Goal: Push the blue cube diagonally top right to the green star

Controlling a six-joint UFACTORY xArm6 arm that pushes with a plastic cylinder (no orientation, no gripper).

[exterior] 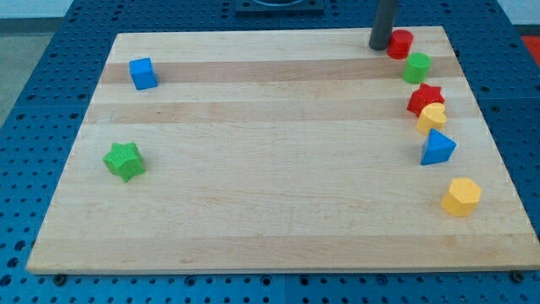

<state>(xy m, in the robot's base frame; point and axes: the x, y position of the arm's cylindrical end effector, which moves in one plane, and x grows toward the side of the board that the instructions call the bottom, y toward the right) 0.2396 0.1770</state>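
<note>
Blue cube [143, 73], upper left, looks light, rigid and slide-prone; my tip [380, 46], a bare rod holding nothing, sits far right beside red block [400, 43], green cylinder [124, 160] below.

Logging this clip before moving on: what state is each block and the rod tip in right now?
blue cube: alone, upper left, untouched.
green star: alone, below the cube.
my tip: top right, beside the red cylinder.
green cylinder: free, below it.
red star: touching the yellow heart.
blue triangle: touching the yellow heart.
yellow hexagon: free.
</note>
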